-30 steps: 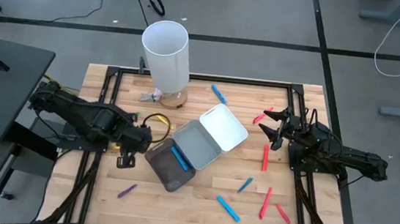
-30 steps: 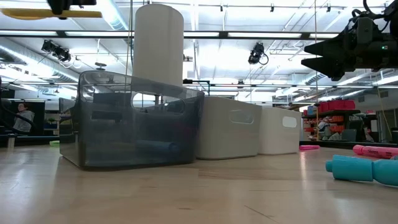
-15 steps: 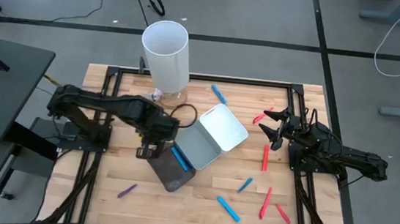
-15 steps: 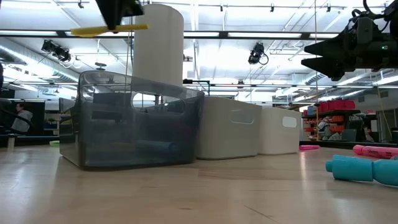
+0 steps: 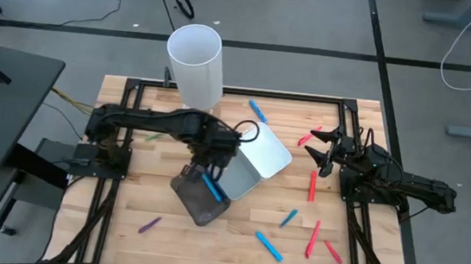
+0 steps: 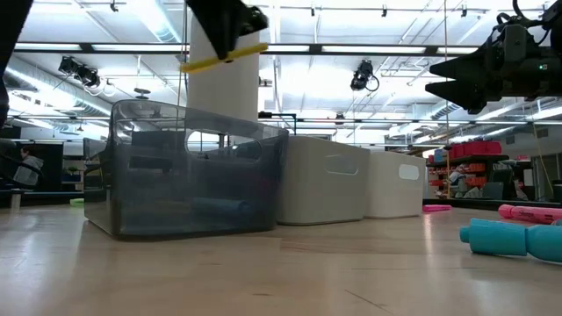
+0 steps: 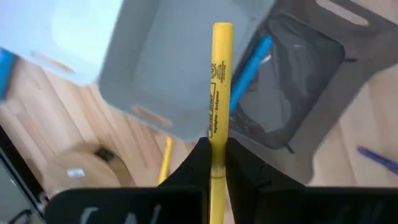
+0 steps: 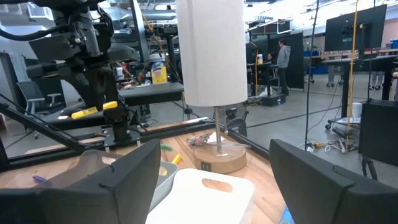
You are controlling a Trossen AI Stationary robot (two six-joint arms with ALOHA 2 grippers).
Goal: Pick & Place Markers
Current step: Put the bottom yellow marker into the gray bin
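Observation:
My left gripper [image 5: 216, 154] hangs over the trays in the table's middle, shut on a yellow marker [image 7: 219, 93]. The low view shows the yellow marker [image 6: 221, 57] high above the dark tray [image 5: 197, 199], in which a blue marker [image 5: 211, 186] lies. The grey tray [image 5: 244, 178] and the white tray [image 5: 267, 150] stand beside the dark one. Several red and blue markers, such as a red marker [image 5: 313, 185] and a blue marker [image 5: 268, 245], lie flat on the right half of the table. My right gripper [image 5: 319, 149] waits open at the right edge. My left gripper pinches the yellow marker's barrel [image 7: 217, 146] between its two fingers [image 7: 198, 163], nearer the middle than either end. The fingers point down from above and lie across the marker. It hangs nearly level, slightly tilted, clear of the trays below.
A tall white cylinder [image 5: 197, 63] stands on a wooden base at the far side. A purple marker [image 5: 149, 224] lies near the front left, a blue one [image 5: 257, 110] at the far side. Another yellow marker [image 7: 166, 158] lies by the cylinder's base.
My left gripper has travelled toward the table's right edge, from left of the dark tray to above the trays, rolling about its own axis on the way. The yellow marker has gone along, still pinched and clear of everything.

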